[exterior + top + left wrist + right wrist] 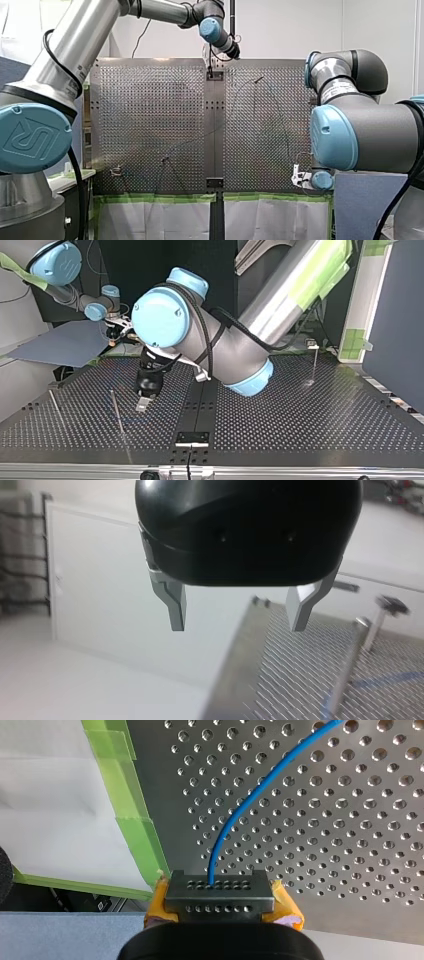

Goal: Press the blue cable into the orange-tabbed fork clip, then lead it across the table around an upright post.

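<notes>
The blue cable (235, 815) curves over the perforated table (350, 845) and ends between the yellow pads of my right gripper (220, 892), which is shut on it near the taped table edge. In the front view that gripper (299, 176) sits low at the near right edge. My left gripper (238, 627), black with metal fingers, hangs open and empty above the table. In the top view it (144, 404) hovers to the right of two thin upright posts (118, 415). A post (350, 670) and a stretch of the blue cable (380, 681) lie beyond its fingers. I cannot make out an orange-tabbed clip.
Another post (315, 365) stands alone at the top view's far right. A small black fixture (191, 437) sits on the centre strip at that view's near edge. Green tape (132, 825) lines the table edge beside my right gripper. A blue-grey panel (65, 345) lies beside the table.
</notes>
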{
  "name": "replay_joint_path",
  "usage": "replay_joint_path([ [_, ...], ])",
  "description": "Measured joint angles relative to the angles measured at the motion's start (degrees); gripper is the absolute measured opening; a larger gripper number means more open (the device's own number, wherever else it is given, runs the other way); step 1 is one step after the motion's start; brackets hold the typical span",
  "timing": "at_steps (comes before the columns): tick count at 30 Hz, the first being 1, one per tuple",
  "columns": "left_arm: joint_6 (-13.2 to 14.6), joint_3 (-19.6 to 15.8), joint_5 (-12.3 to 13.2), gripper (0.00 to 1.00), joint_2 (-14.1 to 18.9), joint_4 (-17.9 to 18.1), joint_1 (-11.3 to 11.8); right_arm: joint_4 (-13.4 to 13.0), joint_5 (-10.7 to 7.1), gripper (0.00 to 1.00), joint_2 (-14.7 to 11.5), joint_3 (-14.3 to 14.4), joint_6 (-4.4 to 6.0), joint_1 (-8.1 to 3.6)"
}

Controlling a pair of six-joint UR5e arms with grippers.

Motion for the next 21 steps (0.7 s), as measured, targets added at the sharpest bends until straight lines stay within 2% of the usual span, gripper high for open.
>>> replay_joint_path([
  [3, 0.10, 0.02, 1.56, 0.98, 0.56, -0.03, -0.06, 0.00, 0.00, 0.00, 0.00, -0.02, 0.04, 0.02],
  [6, 0.60, 0.00, 2.71, 0.98, -0.37, -0.07, -0.32, -0.01, 0.00, 0.00, 0.00, -0.02, 0.06, 0.02],
  [21, 0.95, -0.01, 4.19, 0.98, -3.89, -0.10, -0.58, 0.00, 0.00, 0.00, 0.00, -0.04, -0.07, 0.02],
])
